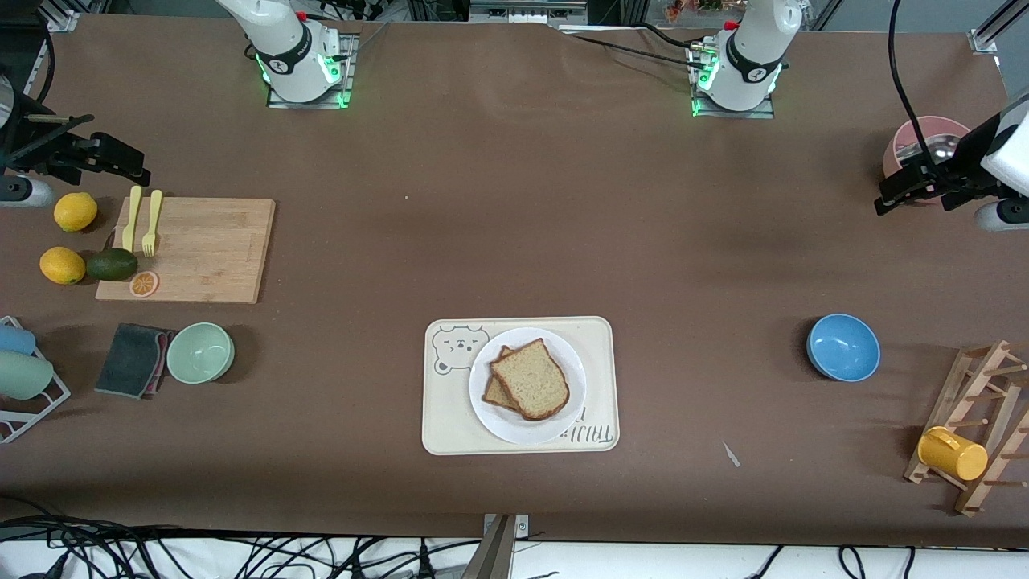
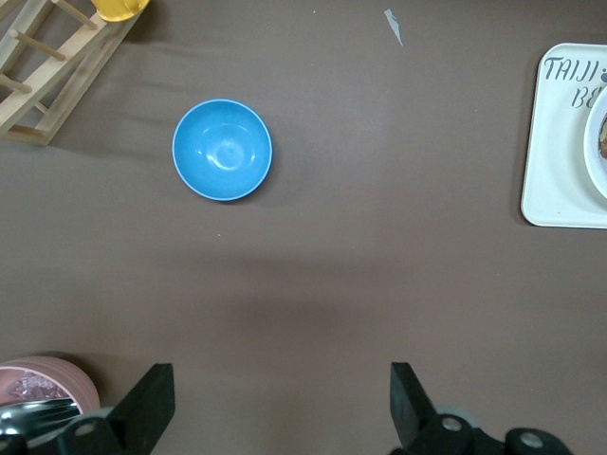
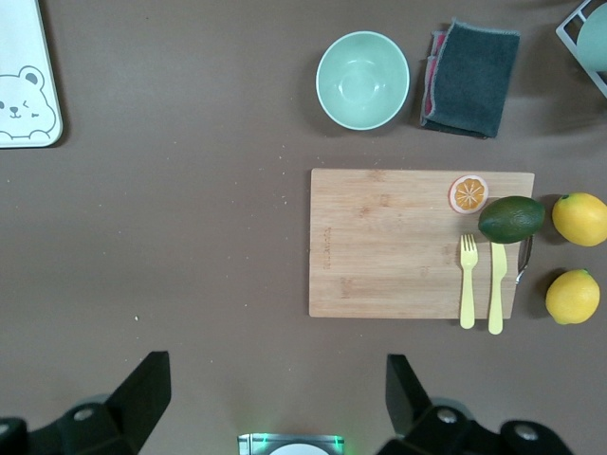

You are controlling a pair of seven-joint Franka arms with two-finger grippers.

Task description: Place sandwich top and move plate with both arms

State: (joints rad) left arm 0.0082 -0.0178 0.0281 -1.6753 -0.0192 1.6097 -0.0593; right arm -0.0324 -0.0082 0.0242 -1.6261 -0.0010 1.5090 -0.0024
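Observation:
The sandwich top [image 1: 530, 378] lies on another bread slice [image 1: 493, 393] on the white plate [image 1: 492, 420]. The plate sits on the cream bear tray [image 1: 447, 418], at the middle of the table near the front camera. My left gripper [image 1: 908, 191] is open and empty, up over the table at the left arm's end, beside a pink bowl [image 1: 924, 137]. In the left wrist view its gripper [image 2: 282, 379] is over bare table, with the plate's rim [image 2: 596, 152] at the frame edge. My right gripper [image 1: 112, 158] is open and empty, up over the right arm's end of the table, next to the lemons; its wrist view shows the gripper [image 3: 275, 370].
A blue bowl [image 1: 842, 346] and a wooden rack [image 1: 977, 426] with a yellow mug [image 1: 953, 453] are toward the left arm's end. A cutting board [image 1: 201, 249] with fork and knife, two lemons, an avocado [image 1: 112, 264], a green bowl [image 1: 200, 352] and a dark cloth [image 1: 133, 359] are toward the right arm's end.

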